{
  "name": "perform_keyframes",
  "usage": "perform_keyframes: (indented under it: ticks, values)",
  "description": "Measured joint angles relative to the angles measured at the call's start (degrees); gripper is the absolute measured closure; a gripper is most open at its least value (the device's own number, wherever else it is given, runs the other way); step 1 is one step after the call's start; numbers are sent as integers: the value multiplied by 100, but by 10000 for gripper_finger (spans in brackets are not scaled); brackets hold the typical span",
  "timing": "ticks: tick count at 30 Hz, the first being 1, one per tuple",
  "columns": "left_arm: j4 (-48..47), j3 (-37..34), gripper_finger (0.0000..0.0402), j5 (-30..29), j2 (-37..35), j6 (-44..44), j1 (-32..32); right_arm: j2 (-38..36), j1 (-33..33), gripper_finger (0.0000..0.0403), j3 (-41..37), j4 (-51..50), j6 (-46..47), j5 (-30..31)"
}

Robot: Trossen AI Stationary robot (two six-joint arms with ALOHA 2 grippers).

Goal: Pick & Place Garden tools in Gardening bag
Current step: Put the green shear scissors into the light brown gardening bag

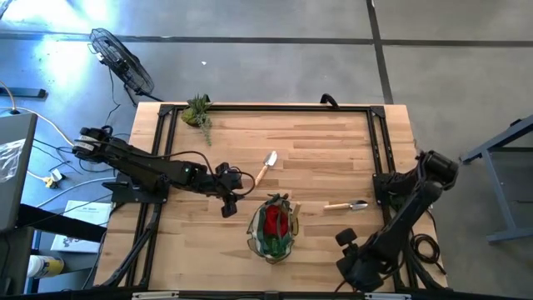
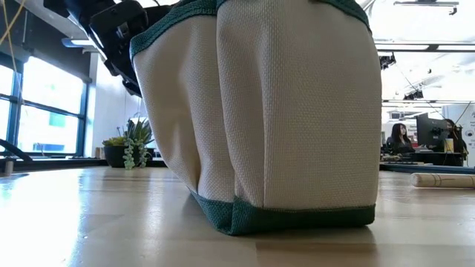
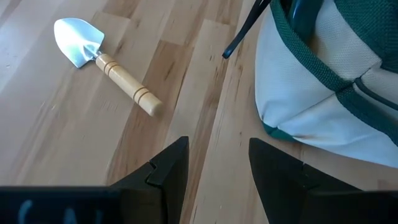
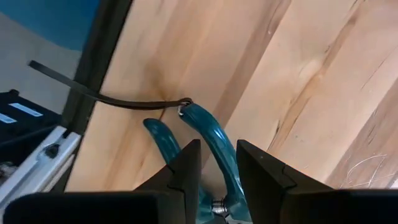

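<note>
A pale wooden table (image 1: pixel 316 150) stands on grey floor, a fan (image 1: pixel 123 60) and a leafy plant (image 1: pixel 199 111) beyond the gardening bag (image 1: pixel 273 227). Left of the bag, the left gripper (image 1: pixel 228 204) hovers, fingers parted and empty, one trowel (image 1: pixel 266 167) lying just beyond it. Right of the bag lies another trowel (image 1: pixel 346 205); nearer the front edge, the right gripper (image 4: pixel 217 163) reaches for teal-handled shears (image 4: pixel 208 134).

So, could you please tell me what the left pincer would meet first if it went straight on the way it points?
Probably bare table: the left pincer points between the trowel and the bag, though depth is unclear.
</note>
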Motion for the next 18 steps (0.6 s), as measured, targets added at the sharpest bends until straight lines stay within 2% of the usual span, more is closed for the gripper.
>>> perform_keyframes:
  ticks: [18]
  values:
    - [2,0,240,-15,0,-9,-2,234,74,310,0,-80,-47,53]
